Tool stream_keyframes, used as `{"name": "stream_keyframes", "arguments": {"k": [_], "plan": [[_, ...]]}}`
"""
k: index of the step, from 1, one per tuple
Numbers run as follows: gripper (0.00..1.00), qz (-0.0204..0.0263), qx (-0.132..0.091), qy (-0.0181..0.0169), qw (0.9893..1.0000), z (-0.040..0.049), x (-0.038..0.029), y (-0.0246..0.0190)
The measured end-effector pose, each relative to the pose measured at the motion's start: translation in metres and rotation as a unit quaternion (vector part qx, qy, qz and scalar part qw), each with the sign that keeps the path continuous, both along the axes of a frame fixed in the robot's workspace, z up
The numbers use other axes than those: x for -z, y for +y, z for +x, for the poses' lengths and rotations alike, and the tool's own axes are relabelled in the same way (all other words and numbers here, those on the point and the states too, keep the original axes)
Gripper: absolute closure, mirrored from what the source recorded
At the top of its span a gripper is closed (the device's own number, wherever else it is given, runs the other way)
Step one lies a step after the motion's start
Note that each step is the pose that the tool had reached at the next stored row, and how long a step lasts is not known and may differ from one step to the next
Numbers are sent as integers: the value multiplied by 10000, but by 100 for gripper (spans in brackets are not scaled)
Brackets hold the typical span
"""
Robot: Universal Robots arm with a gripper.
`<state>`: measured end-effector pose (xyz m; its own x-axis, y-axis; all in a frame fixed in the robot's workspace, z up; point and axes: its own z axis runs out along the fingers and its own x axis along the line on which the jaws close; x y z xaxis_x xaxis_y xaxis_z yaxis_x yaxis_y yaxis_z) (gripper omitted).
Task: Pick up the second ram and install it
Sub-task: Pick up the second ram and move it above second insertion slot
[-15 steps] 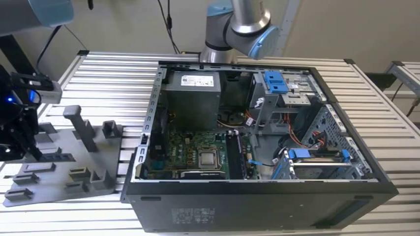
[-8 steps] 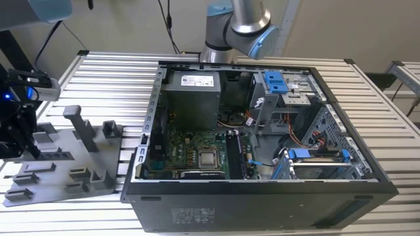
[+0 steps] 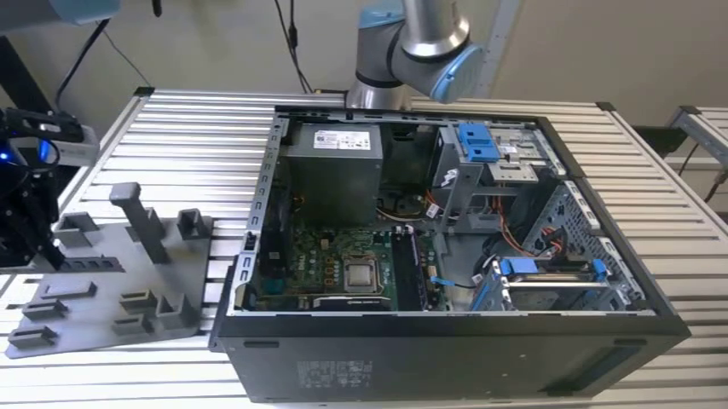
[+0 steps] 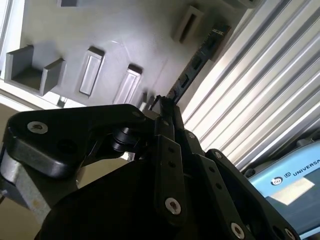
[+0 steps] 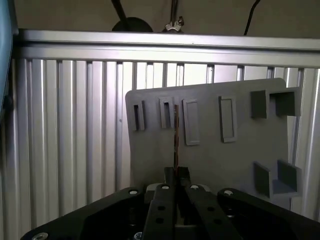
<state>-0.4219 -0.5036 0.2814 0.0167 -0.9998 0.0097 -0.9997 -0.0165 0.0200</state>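
gripper (image 5: 176, 174): clamped on second ram (image 5: 176, 132) | ram: edge-on, projecting straight out from between the fingertips | behind it: grey fixture plate (image 5: 215, 160) on slatted table (image 5: 75, 125)

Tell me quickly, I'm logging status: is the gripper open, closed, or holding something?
Gripper: closed on the thin memory stick.
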Motion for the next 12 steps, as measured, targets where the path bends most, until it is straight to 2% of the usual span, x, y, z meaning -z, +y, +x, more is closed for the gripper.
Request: {"name": "stream_keyframes", "arguments": {"k": [12], "plan": [[86, 1, 22, 0, 10000, 0, -224, 0]]}}
